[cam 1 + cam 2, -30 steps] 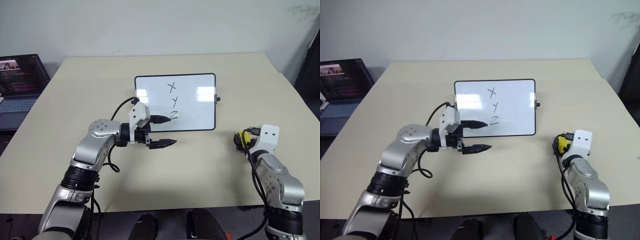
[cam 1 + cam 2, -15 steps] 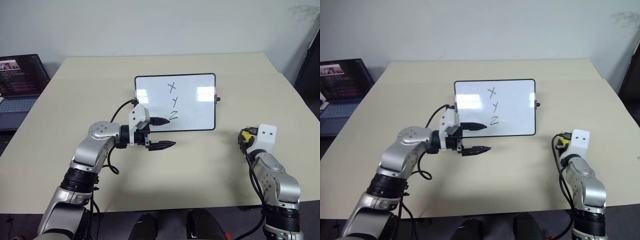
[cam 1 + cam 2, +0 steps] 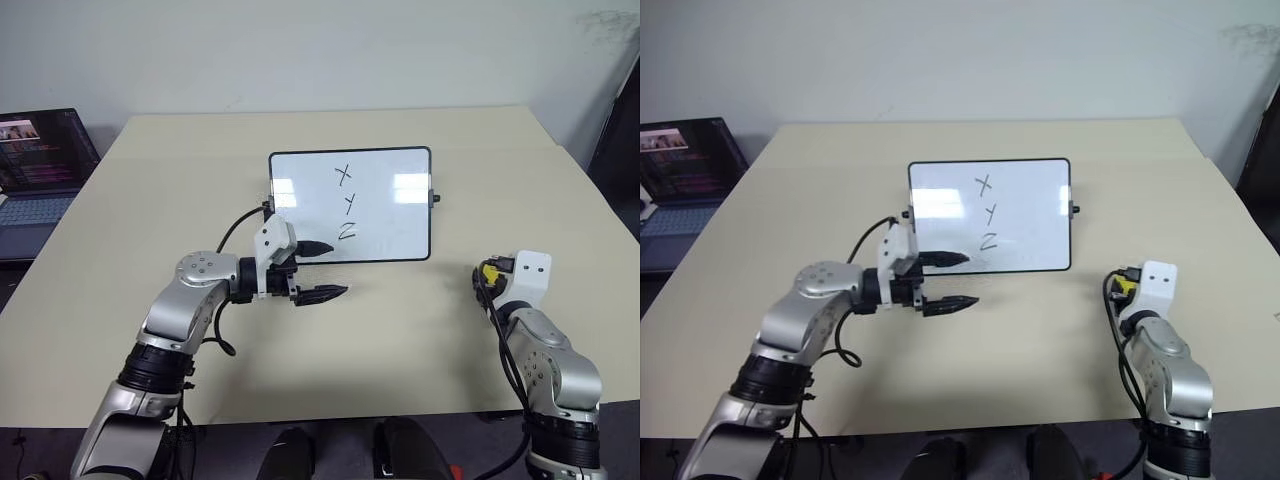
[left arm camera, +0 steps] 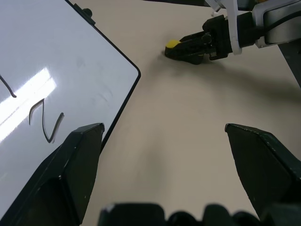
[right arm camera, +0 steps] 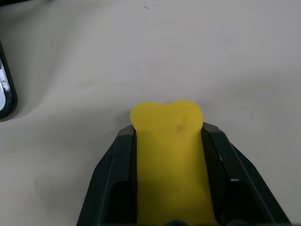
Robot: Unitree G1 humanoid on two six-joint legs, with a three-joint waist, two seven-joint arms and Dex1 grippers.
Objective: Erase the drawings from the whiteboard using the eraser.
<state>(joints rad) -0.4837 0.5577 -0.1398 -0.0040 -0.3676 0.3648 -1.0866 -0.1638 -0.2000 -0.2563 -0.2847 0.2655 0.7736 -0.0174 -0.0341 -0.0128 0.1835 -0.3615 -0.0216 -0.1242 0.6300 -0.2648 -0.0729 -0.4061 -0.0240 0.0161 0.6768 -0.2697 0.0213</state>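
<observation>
The eraser (image 5: 168,155) is a small yellow block, pinched between the two black fingers (image 5: 110,188) of the right gripper (image 4: 200,43), low over the desk (image 3: 400,330) toward its right edge and well apart from the whiteboard (image 3: 390,215). Its rounded, slightly bulging end suggests foam: light and soft, likely to squash and twist if gripped near one end. The hold on the long side walls looks sound, leaving the underside free to wipe. The glossy, thin-framed whiteboard stands near the desk's middle and may slide when rubbed. The drawings (image 3: 346,203), X, Y and Z, are untouched. The left gripper (image 3: 318,270) hangs spread wide and empty, straddling the board's near left corner.
</observation>
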